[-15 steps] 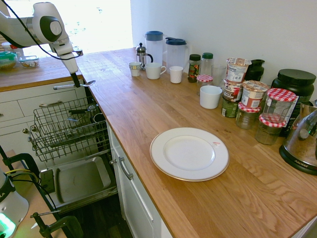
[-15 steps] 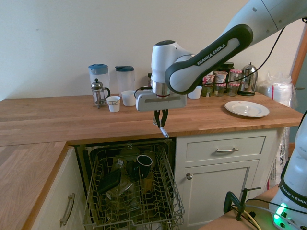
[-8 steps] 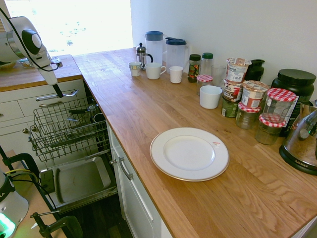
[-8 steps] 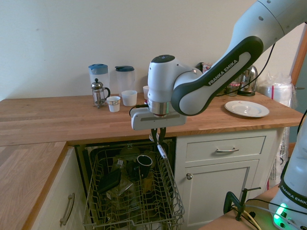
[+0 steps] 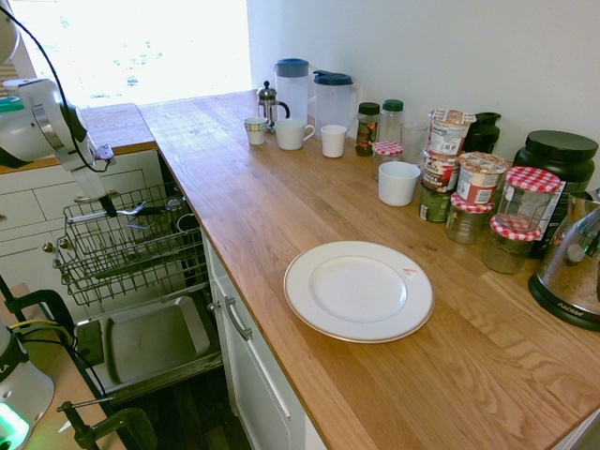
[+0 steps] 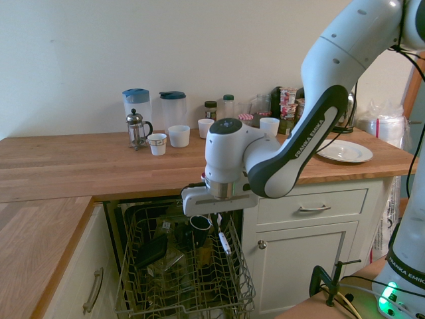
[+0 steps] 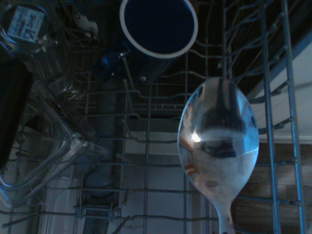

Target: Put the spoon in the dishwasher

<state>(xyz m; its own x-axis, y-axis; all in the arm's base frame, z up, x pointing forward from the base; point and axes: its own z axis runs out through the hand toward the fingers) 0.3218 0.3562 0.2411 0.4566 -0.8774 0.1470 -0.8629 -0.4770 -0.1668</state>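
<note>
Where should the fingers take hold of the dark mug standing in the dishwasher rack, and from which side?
Grip the mug by its rim wall, coming from above, one finger inside and one outside. Its mouth opens upward, and the wires of the dishwasher rack crowd its sides. No handle shows. The gripper is shut on the spoon, so that must go first.

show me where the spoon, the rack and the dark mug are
spoon [image 7: 218, 138]: wrist view, middle of the bowl.
rack [image 6: 240, 282]: second exterior view, wire side wall.
mug [image 7: 158, 24]: wrist view, dark inside of the cup.
</note>
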